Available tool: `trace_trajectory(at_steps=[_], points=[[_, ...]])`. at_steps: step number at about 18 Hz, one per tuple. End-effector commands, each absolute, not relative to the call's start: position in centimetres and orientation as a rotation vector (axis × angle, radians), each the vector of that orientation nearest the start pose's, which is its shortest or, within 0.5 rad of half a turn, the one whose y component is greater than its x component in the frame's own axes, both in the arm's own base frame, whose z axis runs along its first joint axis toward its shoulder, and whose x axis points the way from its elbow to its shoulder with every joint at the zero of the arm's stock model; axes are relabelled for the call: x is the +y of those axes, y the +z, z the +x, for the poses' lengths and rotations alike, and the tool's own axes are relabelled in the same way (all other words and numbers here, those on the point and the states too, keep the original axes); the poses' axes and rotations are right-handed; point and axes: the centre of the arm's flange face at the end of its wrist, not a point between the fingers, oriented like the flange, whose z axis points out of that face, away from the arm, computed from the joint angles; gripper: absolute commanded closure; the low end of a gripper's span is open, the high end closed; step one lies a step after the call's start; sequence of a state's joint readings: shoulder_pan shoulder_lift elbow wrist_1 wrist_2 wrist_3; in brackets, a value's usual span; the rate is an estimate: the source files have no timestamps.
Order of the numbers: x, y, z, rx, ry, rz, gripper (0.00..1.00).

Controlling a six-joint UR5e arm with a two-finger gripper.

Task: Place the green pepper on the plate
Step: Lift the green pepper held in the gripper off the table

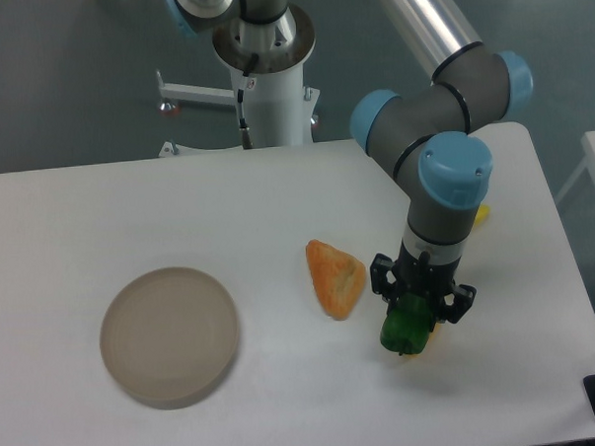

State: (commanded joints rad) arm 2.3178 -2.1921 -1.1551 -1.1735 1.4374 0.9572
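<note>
Fingers of the hand (412,322) are closing around the green pepper (405,327), and I am seeing them gripping its upper part from both sides while the arm is pointing straight down over it. The pepper is hanging well above the right side of the white bench (286,401). Just beside it to the left, an orange pepper (335,277) is lying on the bench, apart from the hand. A small bit of something yellow (482,213) is peeking out behind the arm's wrist, too hidden for me to name. Well apart, over at the left side of the bench, the plate (169,337) is lying flat with nothing on it.
</note>
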Motion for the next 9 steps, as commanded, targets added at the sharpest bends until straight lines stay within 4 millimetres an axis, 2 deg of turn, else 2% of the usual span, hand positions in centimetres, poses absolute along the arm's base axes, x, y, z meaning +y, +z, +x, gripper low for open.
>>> trace_trajectory(at_steps=[7, 9], points=[[65.3, 35.4, -39.1, 0.316, 0.08, -2.892, 0.66], [66.0, 35.8, -37.3, 0.351, 0.08, -2.885, 0.66]])
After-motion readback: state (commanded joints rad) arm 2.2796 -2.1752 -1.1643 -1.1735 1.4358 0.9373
